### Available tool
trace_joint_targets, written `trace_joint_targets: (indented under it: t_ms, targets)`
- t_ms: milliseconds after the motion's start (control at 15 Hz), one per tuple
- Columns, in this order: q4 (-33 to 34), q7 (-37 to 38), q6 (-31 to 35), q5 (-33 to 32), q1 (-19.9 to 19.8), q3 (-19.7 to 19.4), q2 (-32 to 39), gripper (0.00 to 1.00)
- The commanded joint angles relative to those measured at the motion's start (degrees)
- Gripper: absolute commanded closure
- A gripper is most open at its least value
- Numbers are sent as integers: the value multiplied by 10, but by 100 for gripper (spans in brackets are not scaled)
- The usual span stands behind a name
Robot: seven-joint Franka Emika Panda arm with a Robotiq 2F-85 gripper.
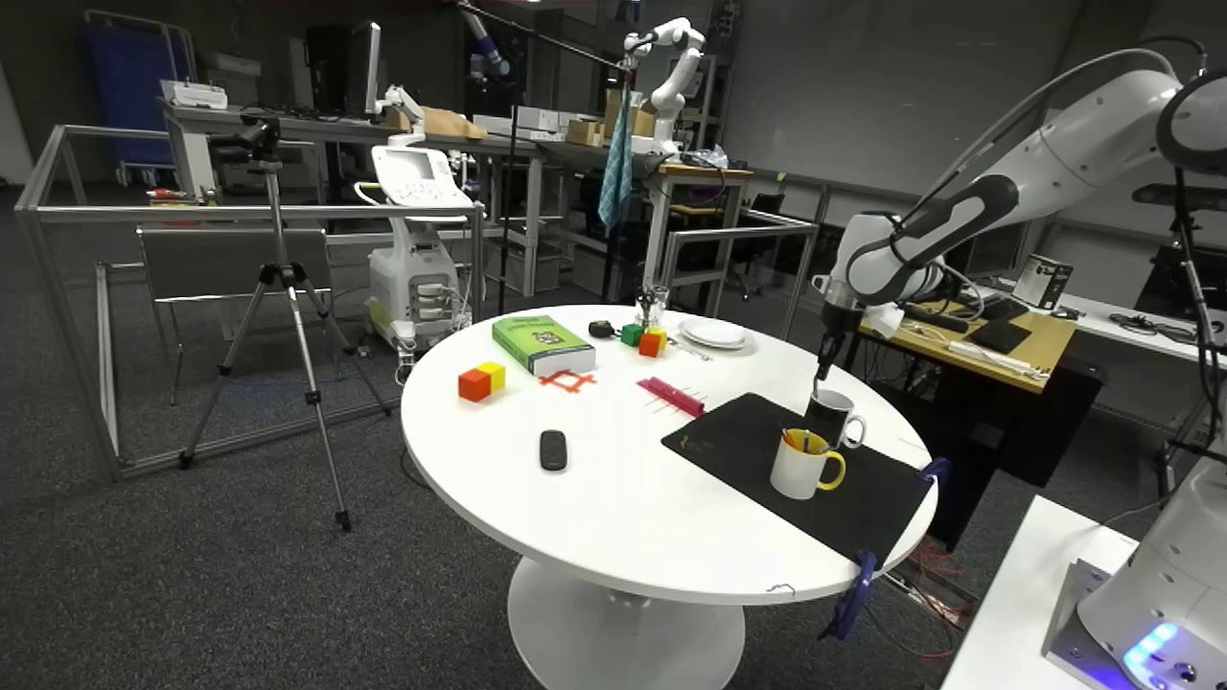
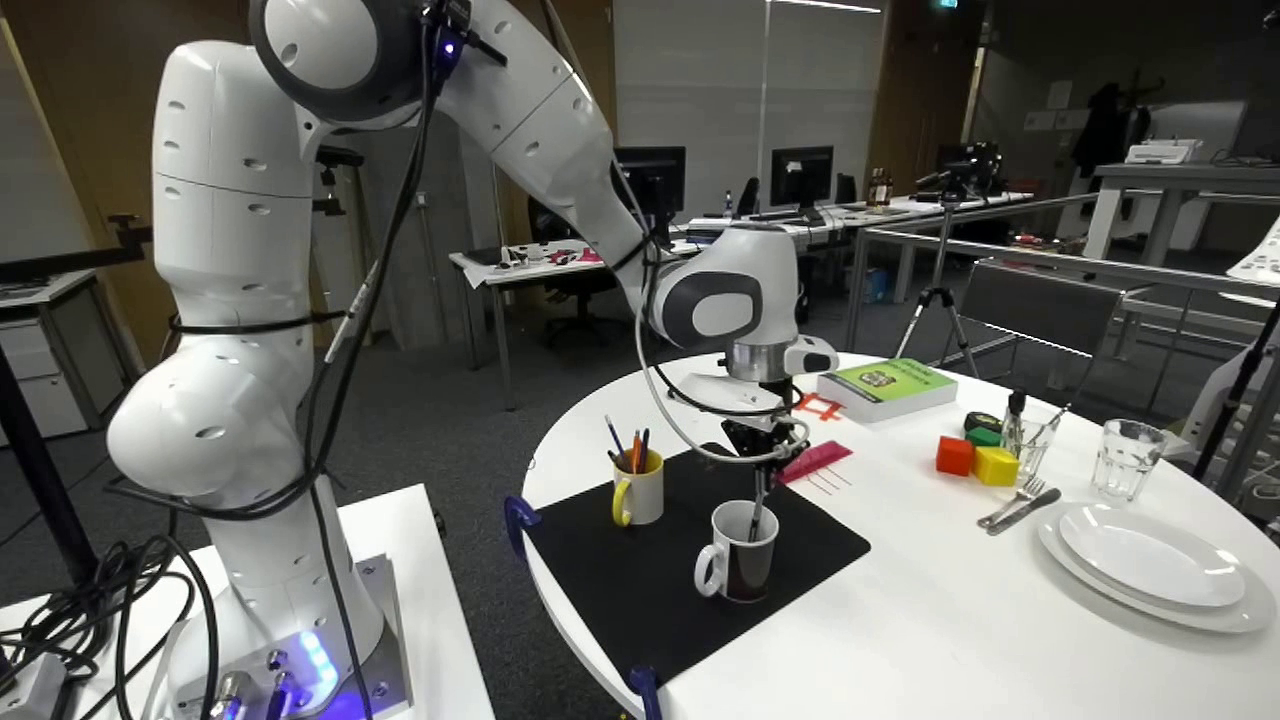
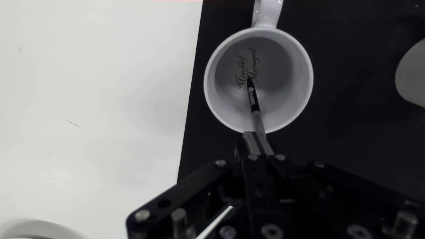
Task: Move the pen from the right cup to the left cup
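The pen [image 3: 253, 99] is thin, with a dark end section and a paler body. My gripper [image 3: 257, 143] is shut on its upper part, above the right cup. The gripper also shows in both exterior views [image 1: 824, 364] [image 2: 765, 470]. The pen [image 2: 756, 518] points down, its lower end inside the right cup [image 2: 752, 570], a dark mug with white inside and white handle, also in an exterior view [image 1: 824, 418]. The left cup [image 2: 645, 492], pale with a yellow handle and inside, holds several pens and also shows in an exterior view [image 1: 794, 473]. Its edge shows at the right of the wrist view [image 3: 413, 74].
Both cups stand on a black mat [image 2: 620, 580] on the round white table [image 1: 633, 498]. Blue clamps [image 2: 520, 520] grip the edge. A pink piece [image 1: 671, 395], a green book [image 1: 544, 345], colored blocks [image 2: 955, 455], glasses [image 2: 1128, 455] and plates [image 2: 1150, 555] stand farther off.
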Motion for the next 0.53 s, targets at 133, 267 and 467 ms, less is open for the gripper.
trace_joint_targets:
  t_ms: [133, 267, 467]
  targets:
    - [36, -18, -14, 16, -4, 9, 28, 100]
    - [38, -16, -13, 14, -4, 10, 32, 100]
    - [36, -8, -13, 8, -3, 7, 32, 100]
